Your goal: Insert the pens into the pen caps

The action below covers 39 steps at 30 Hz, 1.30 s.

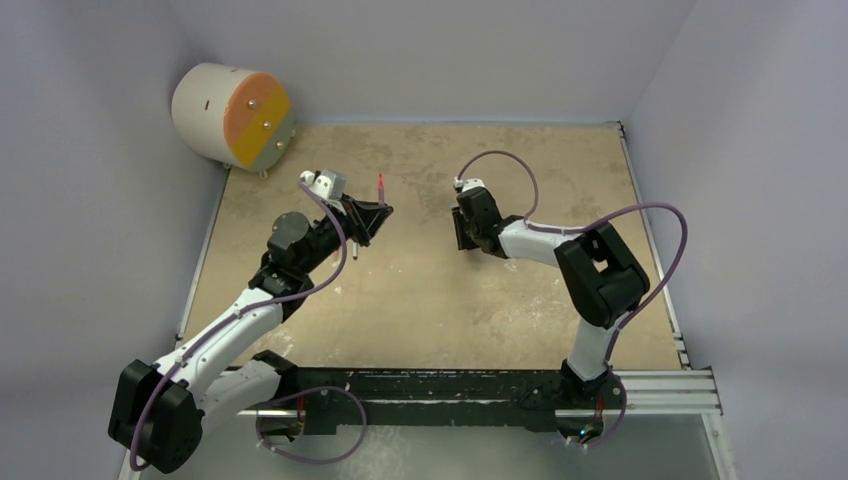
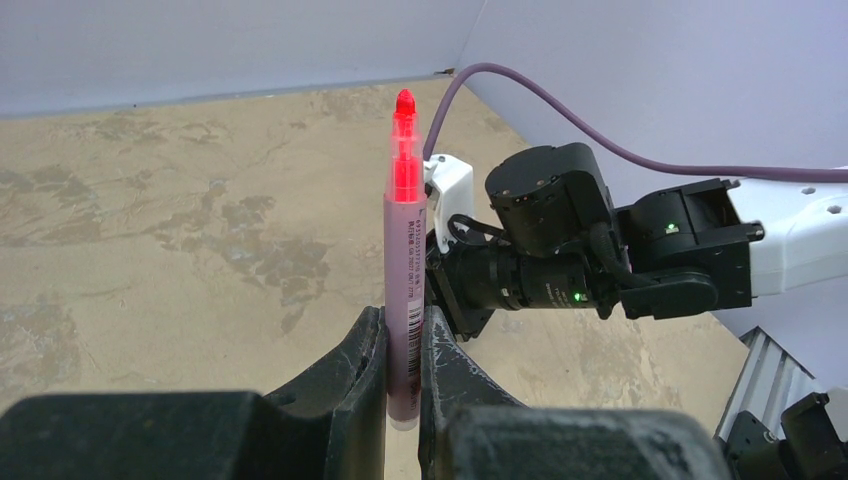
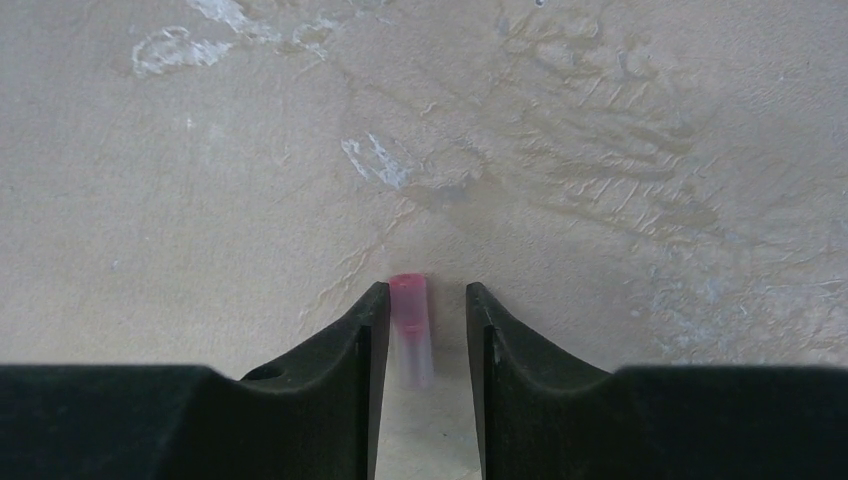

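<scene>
While the left gripper [image 2: 403, 335] clamps the translucent mauve plastic pen [image 2: 406, 290], red tip up, the right gripper [image 3: 427, 300] straddles the short pinkish-red plastic cap [image 3: 411, 320] on the tan table [image 3: 200, 150], jaws narrowly apart; centring before closing should keep it straight.

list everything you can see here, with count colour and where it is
pens: at least 2, one on the table by the left gripper and one with a mauve barrel and a bright red tip, upright between the left gripper's fingers
pen cap: 1, pinkish-red, on the table between the right gripper's fingers, close to one of them
drum: 1, white with an orange and yellow face, far left corner
table: 1, mottled tan
rail: 1, black and silver, along the near edge
cables: purple, looped along both arms
left gripper: black, shut on the pen
right gripper: black, open around the pen cap
</scene>
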Motion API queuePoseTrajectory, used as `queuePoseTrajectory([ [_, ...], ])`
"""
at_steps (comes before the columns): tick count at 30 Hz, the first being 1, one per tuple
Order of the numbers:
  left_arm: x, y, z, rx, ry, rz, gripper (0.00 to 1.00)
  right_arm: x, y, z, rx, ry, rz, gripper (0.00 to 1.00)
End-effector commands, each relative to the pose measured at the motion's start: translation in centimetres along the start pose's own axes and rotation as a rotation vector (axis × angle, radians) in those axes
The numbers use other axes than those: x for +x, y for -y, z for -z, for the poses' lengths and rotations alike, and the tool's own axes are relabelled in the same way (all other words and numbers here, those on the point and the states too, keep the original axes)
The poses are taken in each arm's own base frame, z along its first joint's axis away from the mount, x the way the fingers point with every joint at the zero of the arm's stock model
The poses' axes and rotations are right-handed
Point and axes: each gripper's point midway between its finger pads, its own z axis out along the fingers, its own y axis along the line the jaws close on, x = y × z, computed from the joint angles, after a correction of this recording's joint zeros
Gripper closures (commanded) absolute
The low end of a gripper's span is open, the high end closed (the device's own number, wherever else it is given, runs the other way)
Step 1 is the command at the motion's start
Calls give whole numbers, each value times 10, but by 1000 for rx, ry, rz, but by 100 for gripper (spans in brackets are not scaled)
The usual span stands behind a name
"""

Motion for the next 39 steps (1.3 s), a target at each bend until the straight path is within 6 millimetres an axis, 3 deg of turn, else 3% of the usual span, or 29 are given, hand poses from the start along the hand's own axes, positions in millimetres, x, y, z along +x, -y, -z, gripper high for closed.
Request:
queuePoseTrajectory([
  [1,-13,7,1,33,52,-20,100,3,0,-5,2,14,28,65],
  [4,-12,7,1,33,50,-17,100,5,-4,-5,-9,21,42,72],
  [8,-11,7,1,31,48,-15,100,1,-16,-2,-37,45,73,89],
  [14,-12,7,3,27,51,-13,100,-20,-61,19,-142,163,247,100],
  [15,-11,6,3,26,50,-12,100,-24,-73,24,-196,187,296,100],
  [19,-14,7,1,29,53,-12,100,-9,-121,44,-416,233,495,100],
  [21,-15,8,0,33,54,-11,100,-7,-133,52,-452,264,585,100],
  [25,-16,10,-1,45,57,1,100,-3,-131,57,-421,296,771,100],
  [31,-17,11,-1,50,66,5,100,19,-149,70,-532,338,943,99],
  [34,-18,12,-1,54,71,4,100,22,-147,65,-515,326,963,81],
  [39,-18,13,-1,57,70,9,100,9,-138,65,-434,361,931,74],
])
